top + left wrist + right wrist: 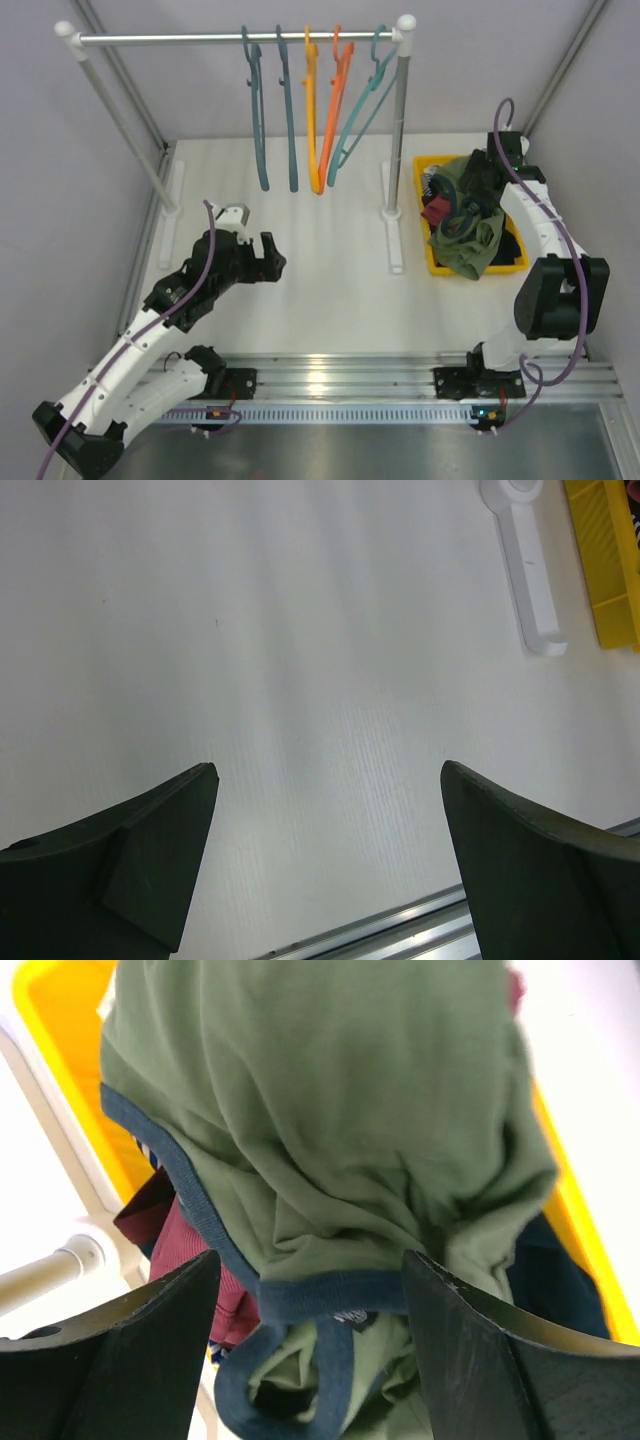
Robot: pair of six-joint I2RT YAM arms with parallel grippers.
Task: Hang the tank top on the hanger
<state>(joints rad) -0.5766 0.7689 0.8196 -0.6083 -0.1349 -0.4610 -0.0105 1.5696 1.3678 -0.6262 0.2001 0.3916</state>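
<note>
The olive-green tank top (470, 240) with dark teal trim lies heaped in the yellow bin (424, 190) at the right. My right gripper (310, 1260) hangs over the tank top (320, 1140), jaws open and astride a fold of its teal trim, with a gap showing at the left finger (150, 1350). Two slate-teal hangers (257, 110) (289, 110) hang at the left of the row on the rail; I cannot tell which one is the task's hanger. My left gripper (272, 258) (330, 770) is open over bare table, holding nothing.
Orange hangers (325, 100) and a lighter green-teal hanger (365, 100) share the rail (170, 38). A maroon garment (190, 1270) and dark clothes lie under the tank top. The rack's white foot (530, 560) stands beside the yellow bin (605, 550).
</note>
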